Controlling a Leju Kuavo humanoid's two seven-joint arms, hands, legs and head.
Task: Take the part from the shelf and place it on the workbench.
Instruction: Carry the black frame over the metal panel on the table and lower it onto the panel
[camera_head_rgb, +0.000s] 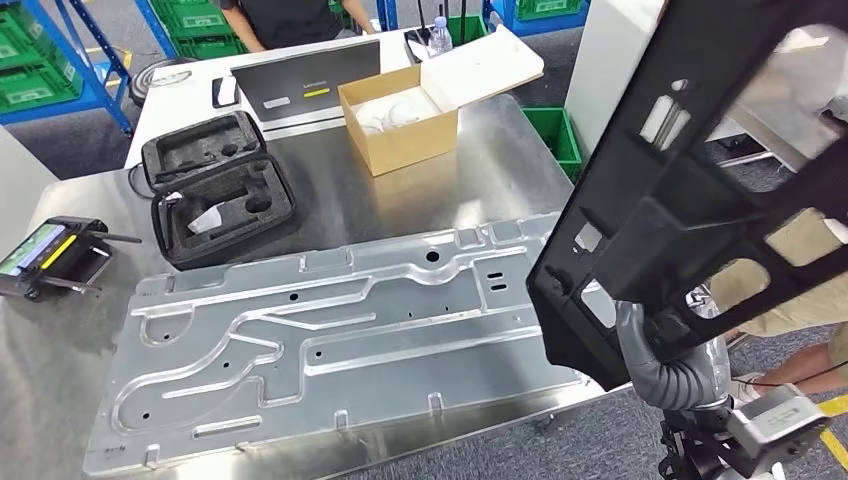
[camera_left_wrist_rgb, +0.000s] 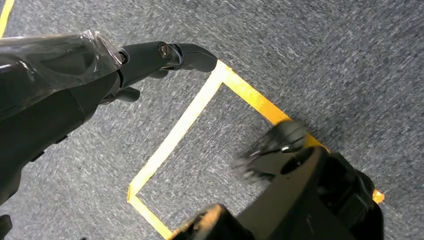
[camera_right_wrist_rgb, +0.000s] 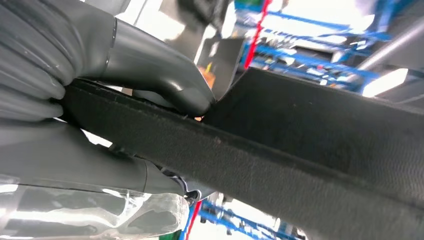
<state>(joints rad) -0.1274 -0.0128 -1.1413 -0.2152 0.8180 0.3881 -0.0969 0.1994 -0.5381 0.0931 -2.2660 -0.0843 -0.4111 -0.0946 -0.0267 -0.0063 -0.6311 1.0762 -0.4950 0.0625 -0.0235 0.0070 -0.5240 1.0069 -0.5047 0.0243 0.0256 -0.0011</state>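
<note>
Black, the part hangs clasped in the right hand beside the workbench; carrying underway; next, lowering flat; left hand holds nothing.

The grey laptop bears a small logo, too blurred to read.

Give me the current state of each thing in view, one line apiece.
Black part: held up at the workbench's right end, tilted, not set down.
Right hand: grips the part's edge.
Left hand: hangs over the floor, holding nothing.
Cardboard box: flaps open, white contents inside.
Black foam case: lid open, lying on the workbench.
Aluminium plate: lying flat on the workbench.
Laptop: open.
</note>
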